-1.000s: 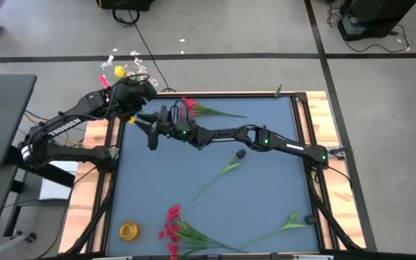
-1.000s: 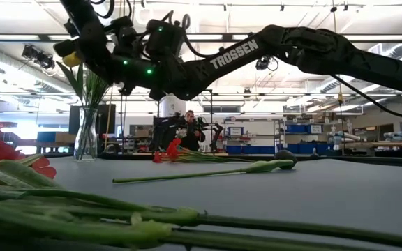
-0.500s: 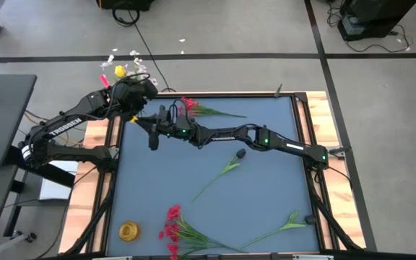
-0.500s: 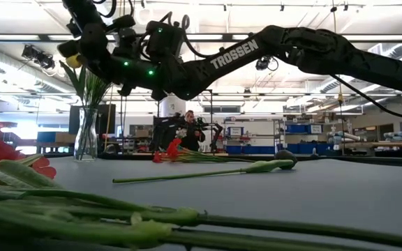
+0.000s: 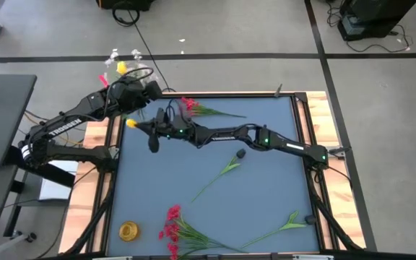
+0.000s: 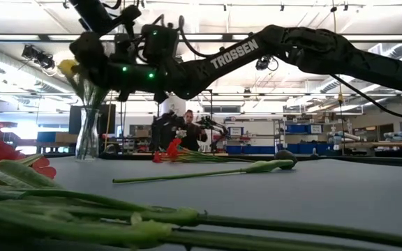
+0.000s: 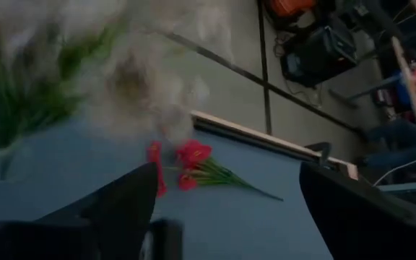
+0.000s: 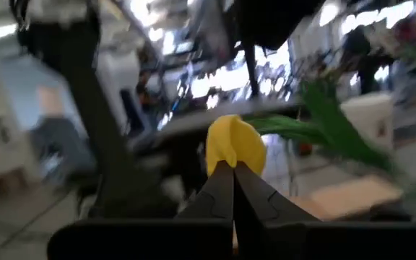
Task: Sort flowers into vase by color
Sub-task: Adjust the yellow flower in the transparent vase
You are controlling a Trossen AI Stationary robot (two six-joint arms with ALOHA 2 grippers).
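The flowers lie scattered on the blue table. A yellow bud hangs in the air over the far left part, with my right gripper shut just behind it. In the low view this yellow bud stands above the glass vase, which holds green leaves. My left gripper hovers open above the vase corner, touching nothing. Red blossoms show between its wide fingers. More blossoms stick up from the vase. My right gripper pinches the yellow flower between its two shut fingers right at the foot of the bud. The bud sticks out beyond the fingertips. The fingers reach in about level from the table's right side. The bud is clear of the table; its stem is hidden.
A red flower lies at the far edge. A dark-budded stem rests mid-table. Red clusters and a green sprig lie along the near edge, beside a yellow ring-shaped thing. A person stands in the room behind.
My right gripper has shut on the yellow flower below its bud. My left gripper has risen and drawn back toward the far edge, still open, so the bud now shows beside it in the high view.
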